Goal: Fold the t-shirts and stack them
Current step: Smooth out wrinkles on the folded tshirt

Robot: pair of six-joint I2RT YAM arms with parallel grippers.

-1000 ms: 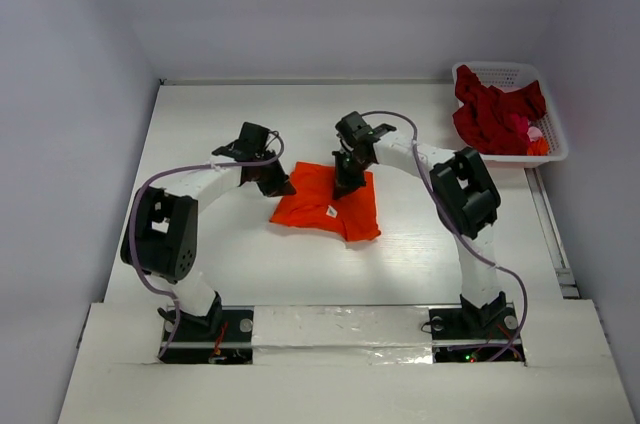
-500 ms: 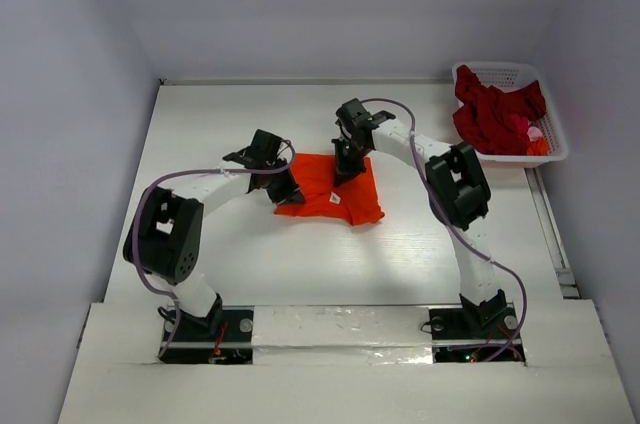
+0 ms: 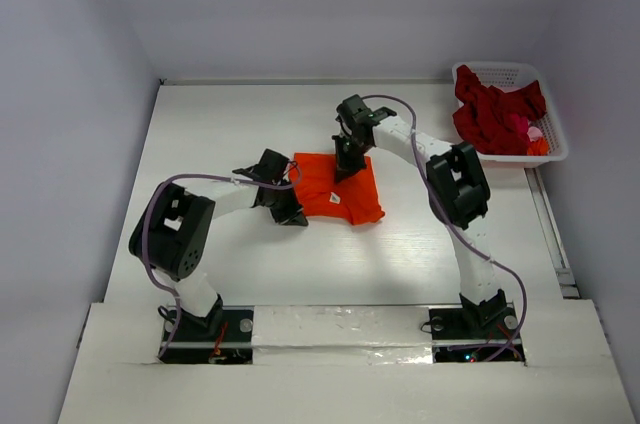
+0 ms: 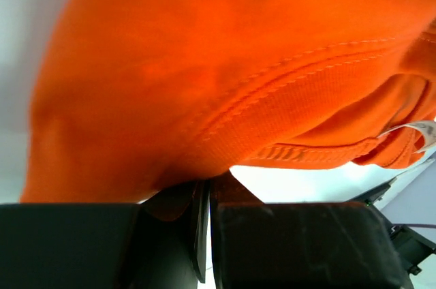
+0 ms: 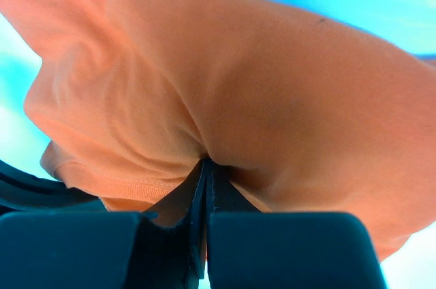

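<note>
The orange t-shirt (image 3: 340, 189) lies partly folded at the table's middle, its white neck label (image 3: 338, 198) showing. My left gripper (image 3: 291, 212) is shut on the shirt's left edge, and orange cloth (image 4: 225, 78) fills the left wrist view. My right gripper (image 3: 343, 172) is shut on the shirt's middle, and the cloth (image 5: 272, 98) fills the right wrist view. Dark red t-shirts (image 3: 495, 116) lie heaped in the white basket (image 3: 552, 149) at the far right.
The basket stands at the table's far right corner. The table's right edge has a rail (image 3: 551, 234). White walls close the table at the back and sides.
My left gripper has carried the shirt's left edge rightward and nearer. My right gripper has pulled the shirt's middle slightly farther away. The shirt has become narrower and more compact.
</note>
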